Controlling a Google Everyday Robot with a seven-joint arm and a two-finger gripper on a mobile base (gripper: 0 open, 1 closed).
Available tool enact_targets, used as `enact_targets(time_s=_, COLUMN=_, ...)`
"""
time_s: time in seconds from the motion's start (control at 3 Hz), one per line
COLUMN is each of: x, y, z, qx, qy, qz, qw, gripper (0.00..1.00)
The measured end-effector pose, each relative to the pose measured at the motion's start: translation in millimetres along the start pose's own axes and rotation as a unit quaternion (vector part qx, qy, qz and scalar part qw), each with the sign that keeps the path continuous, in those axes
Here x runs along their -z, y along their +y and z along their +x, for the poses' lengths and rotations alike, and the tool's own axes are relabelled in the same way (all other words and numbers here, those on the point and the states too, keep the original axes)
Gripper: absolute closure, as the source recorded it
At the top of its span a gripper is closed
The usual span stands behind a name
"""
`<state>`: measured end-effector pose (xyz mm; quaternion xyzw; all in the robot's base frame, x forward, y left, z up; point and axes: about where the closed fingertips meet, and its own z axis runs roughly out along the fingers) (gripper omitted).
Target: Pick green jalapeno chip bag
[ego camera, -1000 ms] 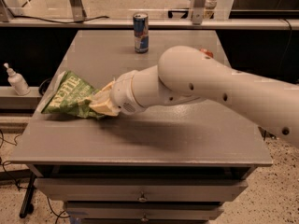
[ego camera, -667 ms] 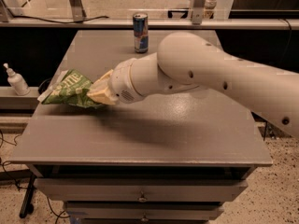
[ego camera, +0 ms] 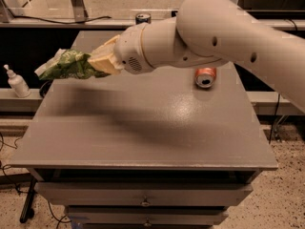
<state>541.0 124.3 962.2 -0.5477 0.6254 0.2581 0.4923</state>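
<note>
The green jalapeno chip bag [ego camera: 69,66] is crumpled and held in the air above the left side of the grey table [ego camera: 143,128]. My gripper [ego camera: 97,63] is shut on the bag's right end, its pale fingers [ego camera: 106,60] pinching it. The bag hangs out to the left of the gripper, clear of the tabletop. My white arm [ego camera: 214,32] reaches in from the upper right.
An orange can [ego camera: 206,77] lies on its side on the table's right part, just below the arm. A blue can [ego camera: 143,18] stands at the table's far edge, mostly hidden by the arm. A white bottle [ego camera: 17,82] stands on a ledge to the left. Drawers [ego camera: 143,194] front the table.
The gripper has lifted the chip bag off the tabletop and raised it higher. The arm has come up and closer to the camera, and now covers most of the blue can.
</note>
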Motion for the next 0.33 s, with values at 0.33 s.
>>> enact_targets(time_s=0.33, x=0.0, y=0.1, z=-0.1, qx=0.000, qy=0.000, qz=0.000, qw=1.0000, gripper=1.00)
